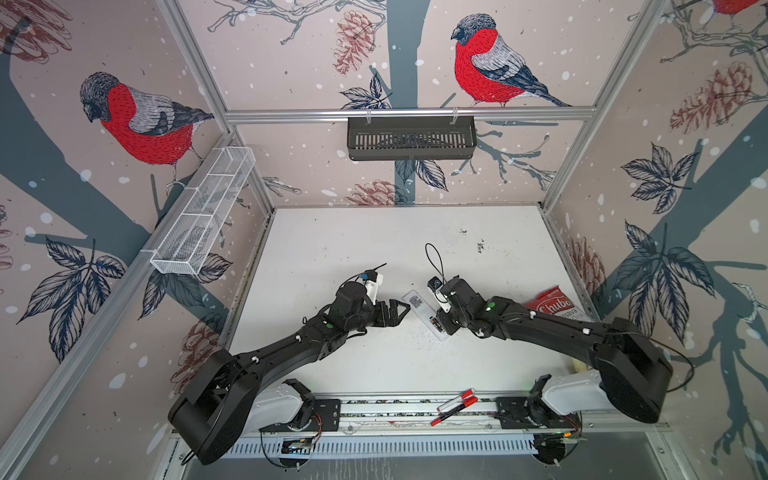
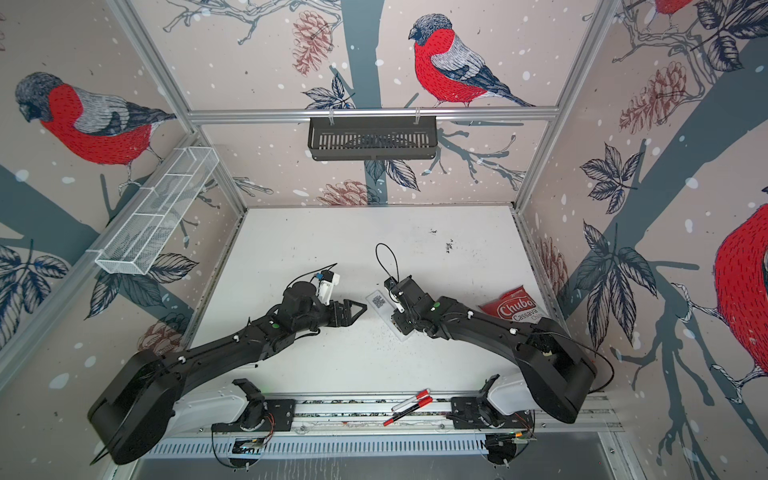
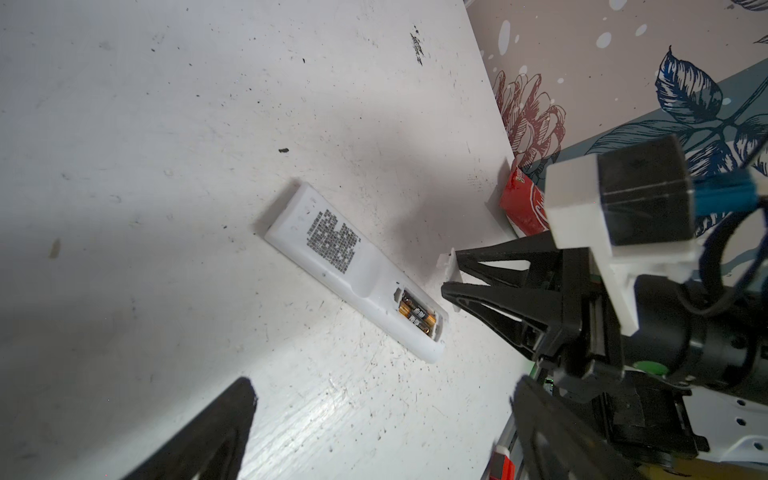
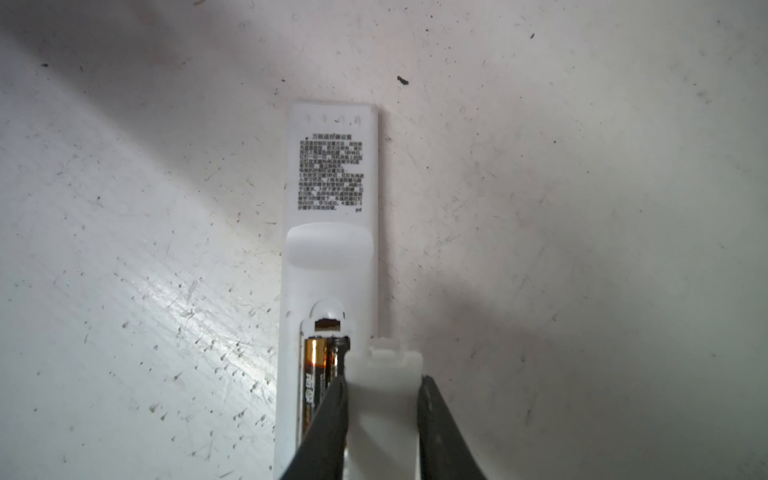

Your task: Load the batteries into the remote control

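The white remote control [image 1: 419,302] [image 2: 379,301] lies face down mid-table, its printed back up. Its battery bay is uncovered, and the batteries [image 3: 417,316] [image 4: 314,374], two dark cells with copper ends, lie side by side in it. My right gripper [image 4: 384,380] [image 1: 443,326] is shut on a small white battery cover [image 4: 384,403] and holds it just over the bay end of the remote, partly hiding one battery. My left gripper [image 1: 401,316] [image 3: 382,386] stands open and empty just left of the remote, apart from it.
A red snack bag [image 1: 555,307] lies at the right table edge beside the right arm. Red-and-white marker pens [image 1: 456,402] rest on the front rail. A black basket [image 1: 411,139] hangs on the back wall and a white wire basket [image 1: 203,216] on the left wall.
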Motion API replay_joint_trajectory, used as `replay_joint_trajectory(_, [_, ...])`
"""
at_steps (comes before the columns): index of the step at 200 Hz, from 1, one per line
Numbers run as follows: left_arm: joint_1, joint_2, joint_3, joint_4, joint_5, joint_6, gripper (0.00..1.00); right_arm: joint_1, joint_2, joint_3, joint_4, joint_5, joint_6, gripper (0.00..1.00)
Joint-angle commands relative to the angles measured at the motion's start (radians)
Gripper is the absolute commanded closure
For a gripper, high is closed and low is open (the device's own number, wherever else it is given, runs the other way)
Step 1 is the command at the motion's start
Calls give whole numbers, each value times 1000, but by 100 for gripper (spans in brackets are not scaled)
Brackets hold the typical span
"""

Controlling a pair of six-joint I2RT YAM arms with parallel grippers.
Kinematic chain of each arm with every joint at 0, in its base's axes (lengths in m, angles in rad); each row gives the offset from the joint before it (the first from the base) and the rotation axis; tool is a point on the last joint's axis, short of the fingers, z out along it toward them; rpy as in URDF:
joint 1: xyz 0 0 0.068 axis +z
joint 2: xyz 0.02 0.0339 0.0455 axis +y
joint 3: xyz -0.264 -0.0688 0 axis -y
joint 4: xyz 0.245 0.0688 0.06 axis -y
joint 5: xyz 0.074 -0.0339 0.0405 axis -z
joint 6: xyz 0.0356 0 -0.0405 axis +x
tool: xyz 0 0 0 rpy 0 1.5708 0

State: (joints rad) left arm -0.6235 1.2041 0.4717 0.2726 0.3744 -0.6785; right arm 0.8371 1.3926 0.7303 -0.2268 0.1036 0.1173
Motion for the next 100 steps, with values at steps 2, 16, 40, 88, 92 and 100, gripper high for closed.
replay_joint_trajectory(2, [14,-2,19,-28,24,42,3,18,4,-15,119,-29,71,77])
replay_joint_trajectory(16, [22,0,32,-46,27,55,3,23,14,-19,134,-39,81,77])
replay_joint_trajectory(40, [32,6,47,-59,38,82,3,29,21,-29,175,-60,91,77])
replay_joint_trajectory(88, [38,15,74,-87,80,131,3,33,48,-57,205,-61,91,77])
replay_joint_trajectory(92, [38,16,78,-93,85,138,3,33,48,-59,207,-61,95,77])
replay_joint_trajectory(100, [39,18,84,-101,92,149,3,32,48,-63,208,-60,96,77])
